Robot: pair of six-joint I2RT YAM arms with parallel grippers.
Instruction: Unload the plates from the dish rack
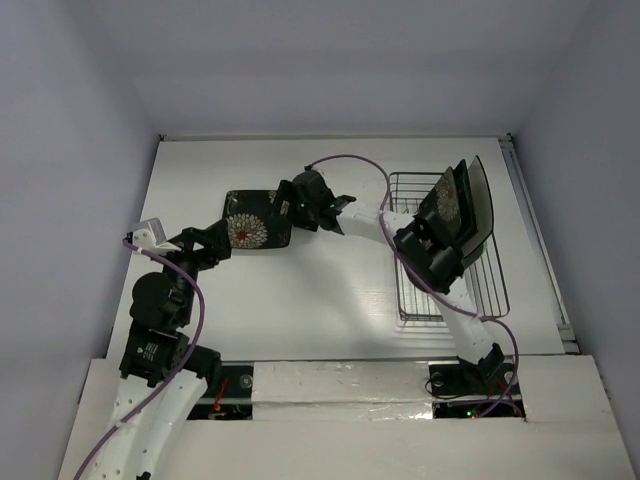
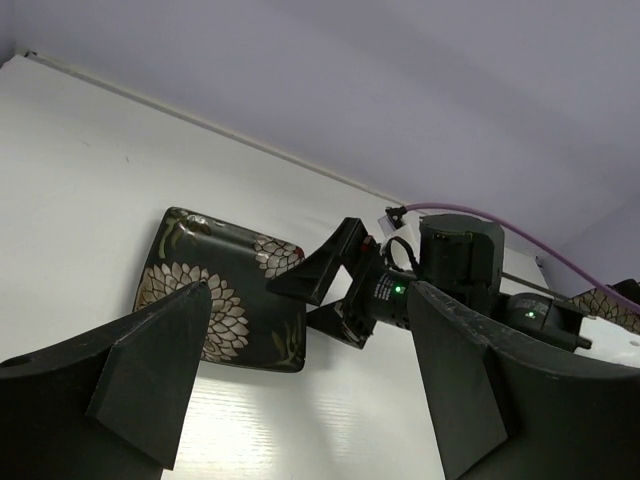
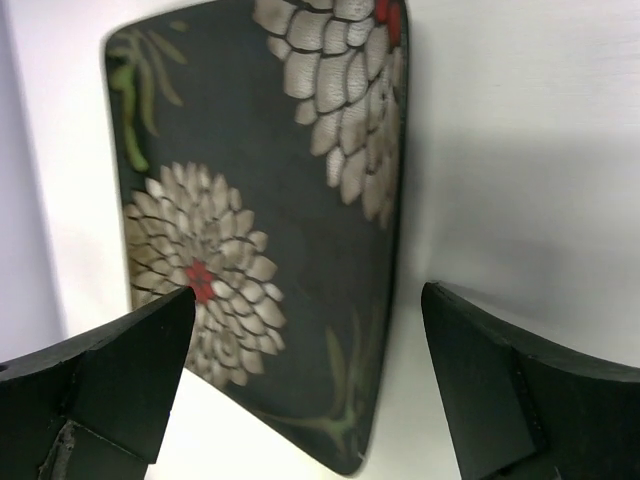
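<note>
Fingers on left gripper [image 2: 310,290] and right gripper [image 3: 308,292] are gaping wide beside a flowered plate [image 1: 255,220] lying on the bench [image 1: 330,290].

Floral plate [image 1: 255,228] flat; three plates [image 1: 450,205] upright in rack [image 1: 487,290].

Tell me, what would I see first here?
A black plate with white-red flowers lies flat on the white table, mid-scene, with the right gripper open at its right edge. Farther right, more plates stand upright in the wire dish rack. The left gripper is open too, facing the flat plate from the left.
</note>
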